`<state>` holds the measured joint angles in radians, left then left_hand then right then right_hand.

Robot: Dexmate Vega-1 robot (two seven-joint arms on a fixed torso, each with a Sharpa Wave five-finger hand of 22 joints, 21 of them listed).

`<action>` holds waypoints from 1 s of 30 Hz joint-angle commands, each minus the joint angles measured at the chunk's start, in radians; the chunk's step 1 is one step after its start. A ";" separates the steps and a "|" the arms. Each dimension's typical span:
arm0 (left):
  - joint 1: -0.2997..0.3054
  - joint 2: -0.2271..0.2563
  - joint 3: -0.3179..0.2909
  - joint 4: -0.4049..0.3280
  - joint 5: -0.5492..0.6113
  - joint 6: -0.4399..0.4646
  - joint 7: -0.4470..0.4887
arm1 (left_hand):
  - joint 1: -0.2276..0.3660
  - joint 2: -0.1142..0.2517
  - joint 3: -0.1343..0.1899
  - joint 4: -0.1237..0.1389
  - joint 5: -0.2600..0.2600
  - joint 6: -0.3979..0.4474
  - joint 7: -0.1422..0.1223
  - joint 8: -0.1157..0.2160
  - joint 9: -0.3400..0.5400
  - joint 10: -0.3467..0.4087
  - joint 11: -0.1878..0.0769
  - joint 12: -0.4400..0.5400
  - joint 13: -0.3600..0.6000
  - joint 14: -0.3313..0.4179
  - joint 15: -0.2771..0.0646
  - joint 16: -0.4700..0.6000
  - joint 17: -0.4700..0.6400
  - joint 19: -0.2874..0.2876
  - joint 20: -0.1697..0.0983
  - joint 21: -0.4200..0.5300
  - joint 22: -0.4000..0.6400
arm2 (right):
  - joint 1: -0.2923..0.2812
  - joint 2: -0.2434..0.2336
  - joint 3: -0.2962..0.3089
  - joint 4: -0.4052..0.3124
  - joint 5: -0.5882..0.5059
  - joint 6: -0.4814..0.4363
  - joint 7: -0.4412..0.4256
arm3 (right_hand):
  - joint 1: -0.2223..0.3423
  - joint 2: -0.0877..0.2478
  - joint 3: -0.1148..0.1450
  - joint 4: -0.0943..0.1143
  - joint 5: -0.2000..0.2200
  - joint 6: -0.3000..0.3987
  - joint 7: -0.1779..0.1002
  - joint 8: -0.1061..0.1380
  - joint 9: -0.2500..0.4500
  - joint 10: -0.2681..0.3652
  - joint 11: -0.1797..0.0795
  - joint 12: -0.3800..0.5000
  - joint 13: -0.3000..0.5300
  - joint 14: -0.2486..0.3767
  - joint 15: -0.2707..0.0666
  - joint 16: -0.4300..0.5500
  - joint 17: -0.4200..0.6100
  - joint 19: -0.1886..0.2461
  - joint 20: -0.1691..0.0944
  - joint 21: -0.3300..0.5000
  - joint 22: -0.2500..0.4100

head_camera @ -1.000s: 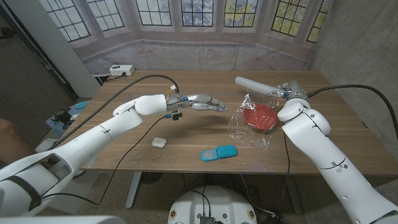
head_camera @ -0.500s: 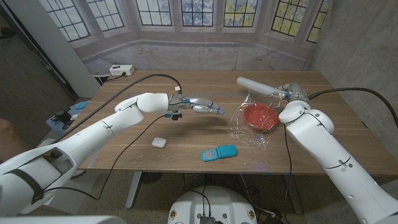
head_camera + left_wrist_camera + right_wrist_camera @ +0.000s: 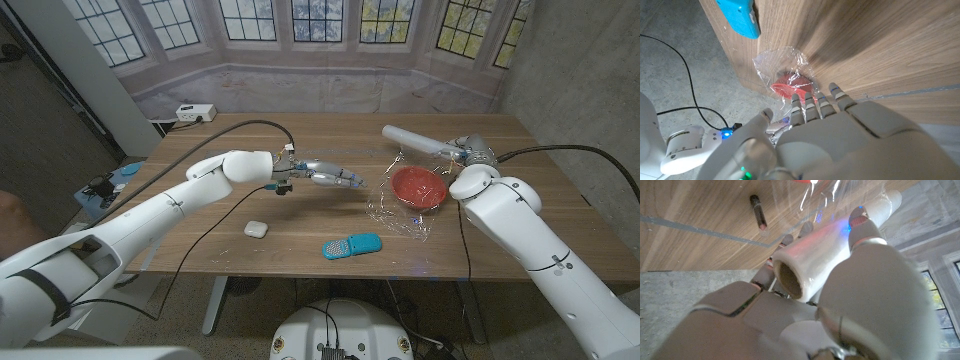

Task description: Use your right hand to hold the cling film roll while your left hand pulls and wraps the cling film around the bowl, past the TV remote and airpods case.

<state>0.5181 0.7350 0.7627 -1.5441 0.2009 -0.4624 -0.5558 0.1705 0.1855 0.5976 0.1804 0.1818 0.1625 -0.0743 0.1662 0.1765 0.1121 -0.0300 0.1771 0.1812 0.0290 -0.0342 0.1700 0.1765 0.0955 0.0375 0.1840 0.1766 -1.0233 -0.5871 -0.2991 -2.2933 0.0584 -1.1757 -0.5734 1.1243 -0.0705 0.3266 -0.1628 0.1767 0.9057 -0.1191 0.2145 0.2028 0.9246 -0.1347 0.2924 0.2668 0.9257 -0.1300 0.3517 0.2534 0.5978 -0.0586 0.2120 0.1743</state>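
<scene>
The red bowl (image 3: pixel 418 186) sits on the table's right half with crumpled cling film (image 3: pixel 398 212) draped over and around it. My right hand (image 3: pixel 468 151) grips the cling film roll (image 3: pixel 415 140) just behind the bowl; the roll (image 3: pixel 815 255) lies across the palm. My left hand (image 3: pixel 328 177) hovers left of the film, holding nothing, fingers stretched towards the bowl. In the left wrist view its fingers (image 3: pixel 812 102) point at the bowl (image 3: pixel 790 86) and film (image 3: pixel 782 57). The blue TV remote (image 3: pixel 351 245) and the white airpods case (image 3: pixel 256 229) lie near the front edge.
A black cable (image 3: pixel 245 124) runs over the table's back left to my left wrist. A white power strip (image 3: pixel 190 112) sits at the back left corner. A small dark stick-like thing (image 3: pixel 757 211) lies on the wood near my right hand.
My left hand has dropped slightly, still left of the film. The right hand and roll have shifted slightly right.
</scene>
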 commanded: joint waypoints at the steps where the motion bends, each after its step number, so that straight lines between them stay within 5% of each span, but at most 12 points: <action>1: -0.018 -0.008 0.026 -0.006 0.041 0.026 -0.036 | -0.049 0.003 0.014 0.009 0.006 -0.077 -0.018 0.000 0.000 -0.058 -0.004 0.000 -0.001 -0.066 0.000 0.000 0.003 -0.062 -0.004 -0.006 0.002 | -0.013 -0.024 0.012 0.002 0.068 0.029 -0.052 | 0.041 0.101 -0.001 0.000 0.007 0.061 -0.008 0.004 0.008 0.007 0.000 0.004 0.002 0.010 -0.094 0.005 0.002 0.010 -0.016 0.001 0.003; 6: -0.030 -0.014 0.041 0.000 0.052 0.029 -0.057 | -0.105 0.007 0.019 0.015 0.005 -0.170 -0.028 -0.001 -0.001 -0.122 -0.009 -0.002 -0.003 -0.122 -0.002 0.002 0.005 -0.115 0.000 -0.003 0.002 | -0.022 -0.031 0.019 0.001 0.087 0.042 -0.066 | 0.040 0.101 -0.003 0.000 0.007 0.061 -0.008 0.004 0.008 0.007 0.000 0.004 0.002 0.010 -0.093 0.005 0.001 0.010 -0.016 0.001 0.003; 30: -0.062 -0.039 0.067 0.043 0.089 0.000 -0.063 | -0.148 0.008 0.016 0.022 0.003 -0.175 -0.017 0.009 -0.001 -0.133 -0.012 0.007 -0.003 -0.137 -0.002 0.009 0.007 -0.155 -0.008 -0.004 0.004 | -0.031 -0.051 0.034 0.008 0.148 0.076 -0.109 | 0.041 0.103 -0.007 0.002 0.007 0.060 -0.008 0.002 0.009 0.007 0.000 0.003 0.004 0.012 -0.093 0.005 0.001 0.015 -0.017 0.002 0.003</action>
<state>0.4724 0.7092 0.8181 -1.5281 0.2734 -0.4483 -0.6175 0.0366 0.1919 0.6094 0.1962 0.1817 -0.0092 -0.0947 0.1703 0.1767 -0.0147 -0.0429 0.1771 0.1768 -0.0987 -0.0412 0.1742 0.1794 -0.0504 0.0285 0.1840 0.1769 -1.0563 -0.6298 -0.2699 -2.2945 0.1786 -1.1131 -0.6653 1.1229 -0.0692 0.3196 -0.1614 0.1760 0.9059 -0.1191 0.2111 0.2030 0.9241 -0.1344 0.2891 0.2675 0.9256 -0.1300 0.3517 0.2506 0.6048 -0.0517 0.2120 0.1743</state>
